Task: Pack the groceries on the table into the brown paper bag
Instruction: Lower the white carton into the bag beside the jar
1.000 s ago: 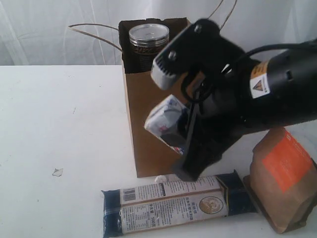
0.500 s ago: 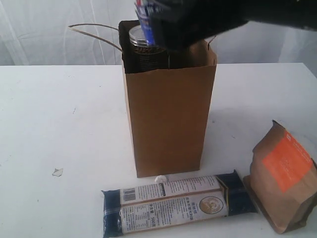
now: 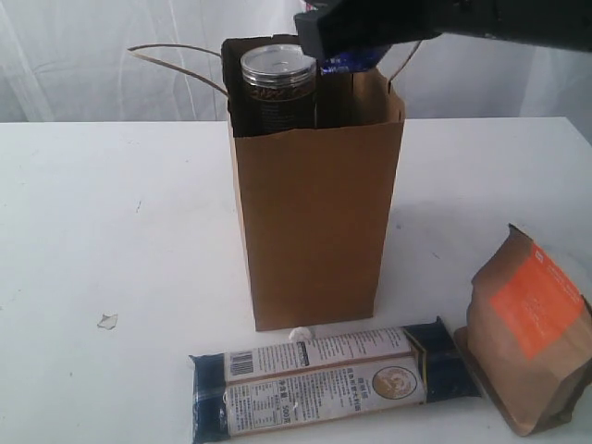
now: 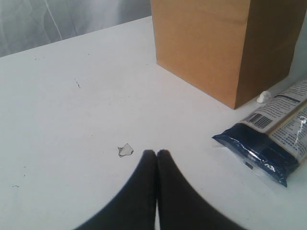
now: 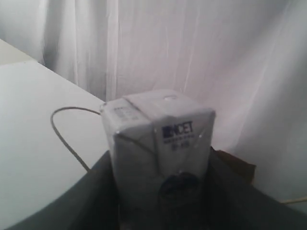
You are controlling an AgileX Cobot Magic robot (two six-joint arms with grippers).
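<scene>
My right gripper (image 3: 347, 35) hangs over the open top of the brown paper bag (image 3: 314, 231), shut on the small blue-white packet (image 3: 350, 61). In the right wrist view the packet (image 5: 158, 139) stands between both fingers. A dark silver-lidded can (image 3: 277, 88) stands inside the bag at its left side. On the table (image 3: 111, 213) in front of the bag lie the long navy-tan packet (image 3: 324, 379) and the brown pouch with an orange label (image 3: 527, 333). My left gripper (image 4: 156, 154) is shut and empty, low over the table, and out of the exterior view.
A tiny clear wrapper scrap (image 3: 107, 321) lies left of the bag, just ahead of my left fingertips (image 4: 148, 158). The bag's string handles (image 3: 176, 60) arch outward from its rim. A white curtain hangs behind the table.
My right arm lifted the blue-white packet from in front of the bag up to its top, then shifted it over the opening beside the can. The left gripper stayed shut.
</scene>
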